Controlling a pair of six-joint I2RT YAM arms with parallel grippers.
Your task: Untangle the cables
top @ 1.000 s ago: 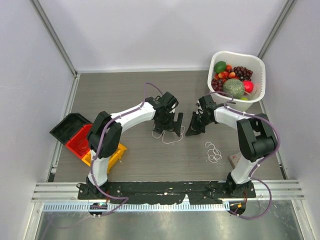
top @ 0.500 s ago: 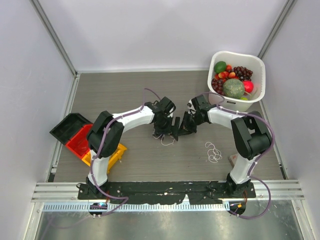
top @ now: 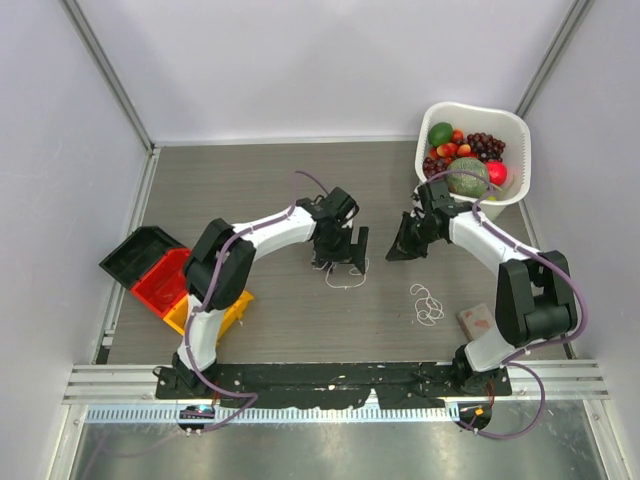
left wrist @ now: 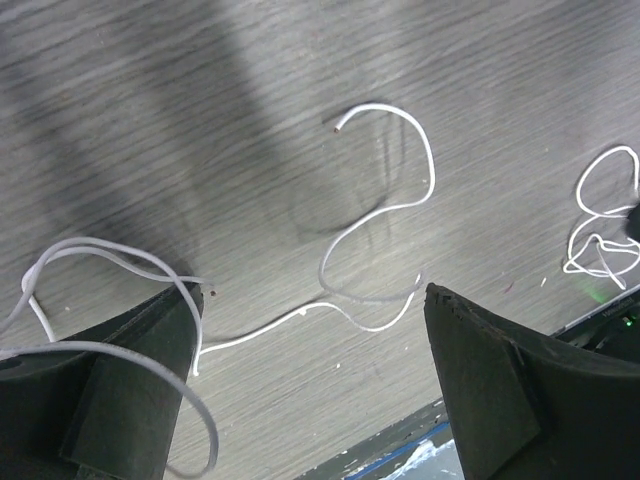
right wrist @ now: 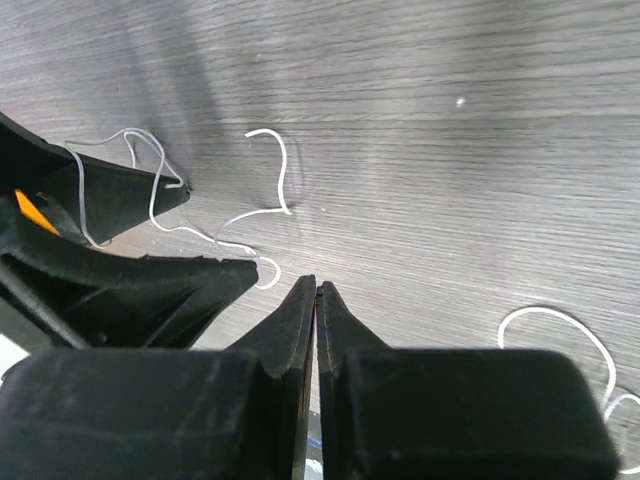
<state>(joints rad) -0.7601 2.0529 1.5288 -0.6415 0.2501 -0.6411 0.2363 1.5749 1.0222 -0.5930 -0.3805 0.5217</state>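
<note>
White wire (left wrist: pixel 432 165) under the left gripper (top: pixel 342 258)
Its fingers (left wrist: pixel 500 380) are splayed wide; right gripper (top: pixel 400 248), at its 3 o'clock, clenched empty; a white coil (top: pixel 428 303) at 4 o'clock.

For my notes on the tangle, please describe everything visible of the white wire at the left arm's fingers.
The white wire is thin and bendy. It lies on the grey table in loose open curves, one end free. Farther along, its loops drape over one of the open left fingers, apparently touching it.
</note>
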